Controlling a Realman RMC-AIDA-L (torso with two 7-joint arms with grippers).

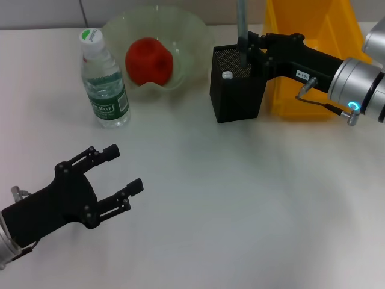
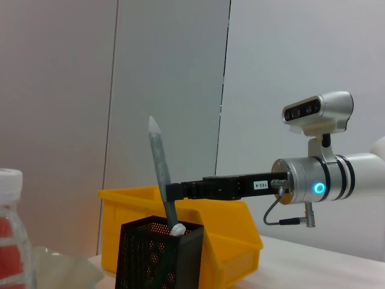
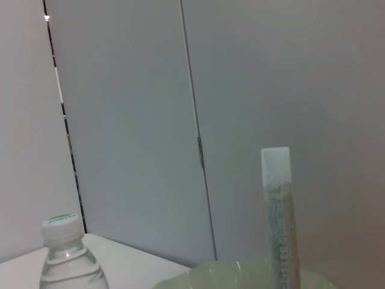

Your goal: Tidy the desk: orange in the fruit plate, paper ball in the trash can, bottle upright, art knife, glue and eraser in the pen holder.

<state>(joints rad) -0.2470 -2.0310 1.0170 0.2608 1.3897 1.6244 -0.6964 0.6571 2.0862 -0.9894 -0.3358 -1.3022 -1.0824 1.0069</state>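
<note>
- One orange [image 1: 149,61] is seen lying inside the single fruit plate [image 1: 195,42] at the far side of the table [image 1: 240,198].
- One bottle [image 1: 103,81] is stood upright on the table just beside the plate, toward the robot's left, its white cap on top.
- One pen holder [image 1: 236,96] is placed on the table directly to the left of the one yellow trash can [image 1: 313,36], touching it or nearly so.
- One long grey art knife [image 2: 161,171] is held tilted with its lower end inside the holder; one small white-topped item [image 1: 227,75] is also seen at the holder's rim.
- The right pincer [image 1: 249,51] is positioned over the holder's far edge and is pinching the knife.
- The left pincer [image 1: 123,171] is held low over the bare near-left table, its fingers spread and nothing between them.
</note>
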